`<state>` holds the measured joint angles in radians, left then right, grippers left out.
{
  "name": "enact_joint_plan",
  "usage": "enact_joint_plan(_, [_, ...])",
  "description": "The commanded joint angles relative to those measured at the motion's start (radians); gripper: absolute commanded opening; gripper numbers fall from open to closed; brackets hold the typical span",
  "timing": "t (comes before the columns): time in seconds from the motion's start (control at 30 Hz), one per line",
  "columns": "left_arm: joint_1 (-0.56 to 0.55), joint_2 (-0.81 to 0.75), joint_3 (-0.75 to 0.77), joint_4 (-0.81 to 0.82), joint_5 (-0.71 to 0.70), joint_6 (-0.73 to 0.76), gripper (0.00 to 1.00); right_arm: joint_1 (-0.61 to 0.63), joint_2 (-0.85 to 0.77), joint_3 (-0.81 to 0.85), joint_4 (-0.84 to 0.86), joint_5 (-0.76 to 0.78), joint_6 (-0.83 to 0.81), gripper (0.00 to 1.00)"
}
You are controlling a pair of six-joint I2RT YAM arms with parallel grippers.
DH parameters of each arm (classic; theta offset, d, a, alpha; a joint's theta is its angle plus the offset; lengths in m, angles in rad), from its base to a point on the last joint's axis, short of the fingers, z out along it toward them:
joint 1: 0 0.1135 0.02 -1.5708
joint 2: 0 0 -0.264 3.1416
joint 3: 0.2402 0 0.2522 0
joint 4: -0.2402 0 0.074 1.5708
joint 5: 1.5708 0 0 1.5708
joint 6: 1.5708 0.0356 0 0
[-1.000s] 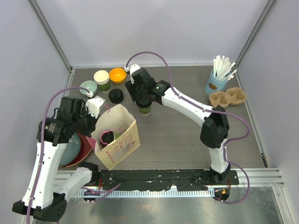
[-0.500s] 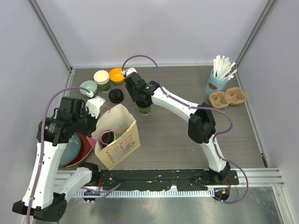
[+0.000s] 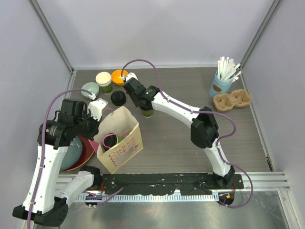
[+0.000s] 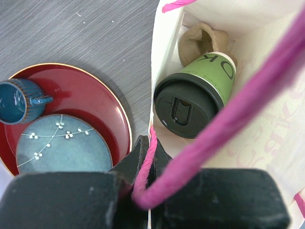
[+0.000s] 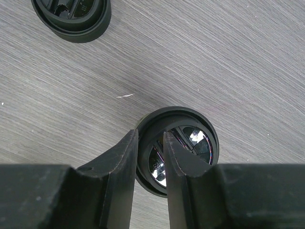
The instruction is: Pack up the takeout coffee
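At the far left a red plate (image 4: 102,112) sits on the table; beside it the left gripper (image 4: 148,149) is clamped tight on the pink handle (image 4: 228,124) of the bag (image 3: 125,145); inside it one lidded cup (image 4: 202,86) lies tilted. A loose lid (image 3: 118,98) rests further back; right of it the right gripper (image 5: 150,139) hangs over the second cup (image 5: 196,123), which stands upright on the table, jaws a slit apart with nothing between them; straws (image 3: 228,66) stand far right.

three green cups (image 3: 104,81), three black lids (image 3: 118,98), maybe two bowls (image 3: 120,76).
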<state>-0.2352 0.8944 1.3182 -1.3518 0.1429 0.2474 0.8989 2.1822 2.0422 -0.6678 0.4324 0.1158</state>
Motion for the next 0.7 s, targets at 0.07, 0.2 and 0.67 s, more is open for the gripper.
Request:
enact_joint_plan(0.07, [0.004, -0.008, 0.016, -0.027, 0.026, 0.015, 0.0, 0.002, 0.019, 0.033, 0.011, 0.028, 0.008, 0.31])
enact_joint_plan(0.2, [0.004, -0.011, 0.018, -0.032, 0.027, 0.018, 0.0, 0.002, 0.034, 0.042, 0.008, 0.035, 0.005, 0.3])
enact_joint_plan(0.67, [0.005, -0.017, 0.015, -0.033, 0.046, 0.024, 0.0, -0.006, 0.007, 0.001, 0.011, 0.066, 0.001, 0.02])
